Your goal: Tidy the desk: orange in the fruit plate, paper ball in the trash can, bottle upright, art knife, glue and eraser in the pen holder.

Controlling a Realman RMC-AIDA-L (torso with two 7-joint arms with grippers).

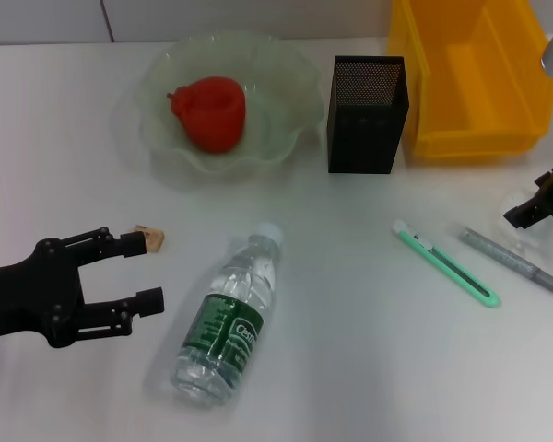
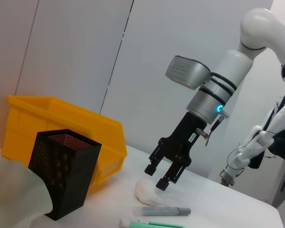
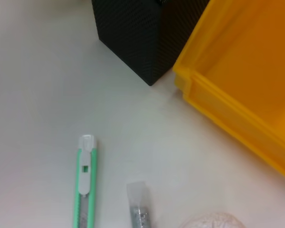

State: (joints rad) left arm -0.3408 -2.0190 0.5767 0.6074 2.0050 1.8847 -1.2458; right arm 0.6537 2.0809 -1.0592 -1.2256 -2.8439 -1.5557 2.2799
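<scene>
The orange (image 1: 209, 112) lies in the pale-green fruit plate (image 1: 290, 78). On its side at the desk's front lies the bottle (image 1: 226, 318), cap pointing away from me. My left gripper (image 1: 146, 272) is open, left of the bottle, its far fingertip beside the tan eraser (image 1: 152, 238). At the right, my right gripper (image 2: 157, 176) hangs open just above the white paper ball (image 2: 149, 192). Side by side on the desk are the art knife (image 1: 445, 262) and the grey glue (image 1: 511, 261), left of the ball. The art knife (image 3: 85, 185) and glue (image 3: 138, 209) also show in the right wrist view.
The black mesh pen holder (image 1: 367, 115) stands upright right of the plate, with the yellow trash can (image 1: 470, 74) at the back right beside it. Both are close behind the knife and glue. A wall rises behind the desk's far edge.
</scene>
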